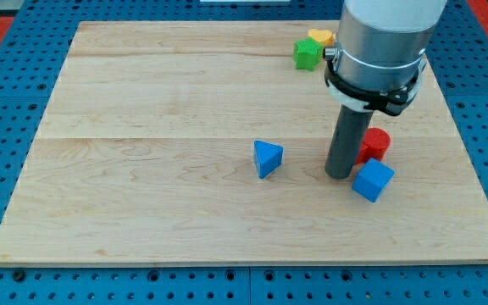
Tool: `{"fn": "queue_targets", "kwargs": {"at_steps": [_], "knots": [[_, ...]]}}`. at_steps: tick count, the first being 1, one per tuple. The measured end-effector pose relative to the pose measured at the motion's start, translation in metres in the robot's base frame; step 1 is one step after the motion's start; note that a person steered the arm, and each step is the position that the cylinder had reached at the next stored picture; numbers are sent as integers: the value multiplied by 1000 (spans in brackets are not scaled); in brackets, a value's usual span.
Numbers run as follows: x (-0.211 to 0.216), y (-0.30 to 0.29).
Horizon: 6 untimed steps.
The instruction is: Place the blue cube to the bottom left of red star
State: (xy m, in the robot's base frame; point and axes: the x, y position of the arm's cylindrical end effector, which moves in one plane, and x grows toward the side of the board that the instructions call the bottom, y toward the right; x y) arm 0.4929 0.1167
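Note:
The blue cube [373, 180] lies on the wooden board at the lower right. My tip [339, 175] stands just to the cube's left, touching or nearly touching it. A red block [374, 144] sits right behind the cube and to the right of my rod; the rod hides part of it, so its shape is unclear. A blue triangular block [268, 158] lies to the left of my tip, well apart from it.
A green block [306, 53] and a yellow block [320, 37] sit together near the board's top edge, left of the arm's grey body [379, 42]. The wooden board [142, 169] lies on a blue perforated base.

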Motion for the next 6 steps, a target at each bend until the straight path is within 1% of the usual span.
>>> {"fn": "queue_targets", "kwargs": {"at_steps": [1, 2, 3, 4, 5, 6], "knots": [[-9, 0], [6, 5], [42, 2], [71, 41], [65, 86], [44, 48]]}}
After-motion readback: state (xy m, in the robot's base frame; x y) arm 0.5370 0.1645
